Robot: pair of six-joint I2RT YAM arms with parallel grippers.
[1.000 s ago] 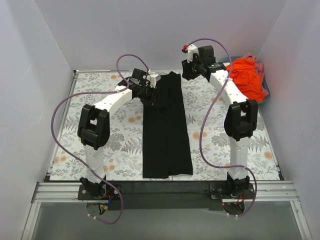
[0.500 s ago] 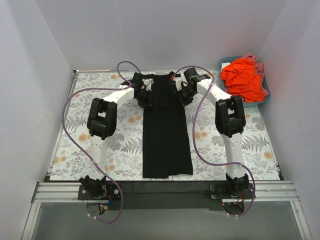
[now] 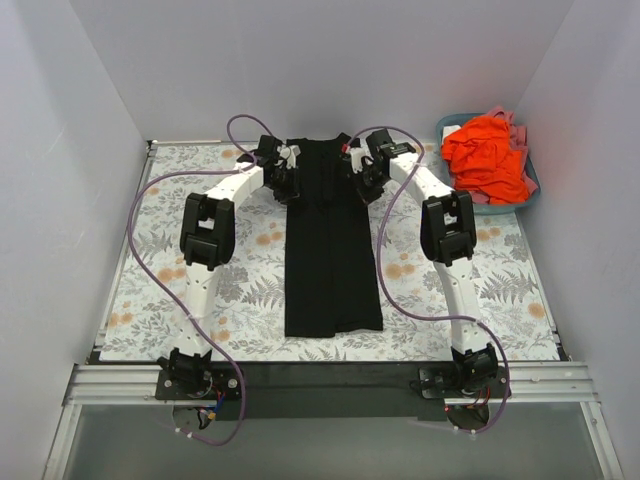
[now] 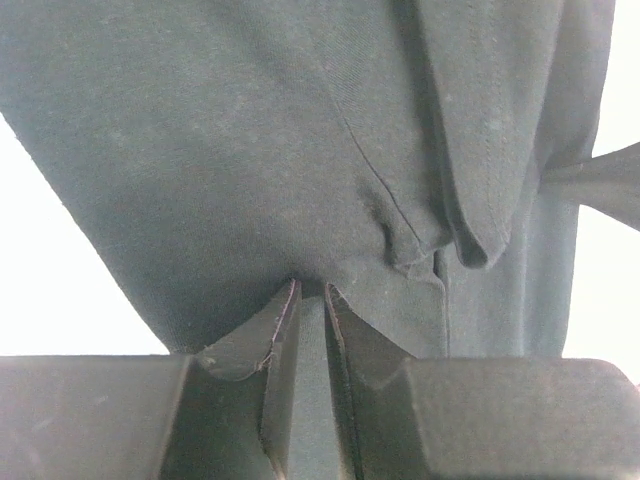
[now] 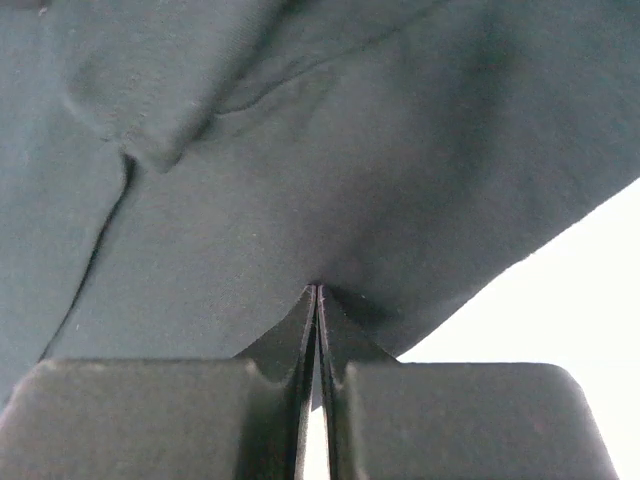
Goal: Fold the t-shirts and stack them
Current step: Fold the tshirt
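Left end effector (image 3: 288, 166) sits on the left part of the black t-shirt (image 3: 333, 260), its fingers (image 4: 250, 340) closed on a pinch of the dark cloth, with a narrow strip of fabric showing between them in the left wrist view. That shirt lies folded into a long narrow band down the middle of the floral-patterned desk (image 3: 160, 260), running from the far edge toward the near edge. At its right side the right end effector (image 3: 358, 168) is clamped on the fabric too, fingers (image 5: 270, 350) pressed tight together at the tips. Far right, an orange-red shirt (image 3: 487, 155) is heaped in a teal basket (image 3: 532, 192), with pink cloth (image 3: 497, 111) peeking from behind it.
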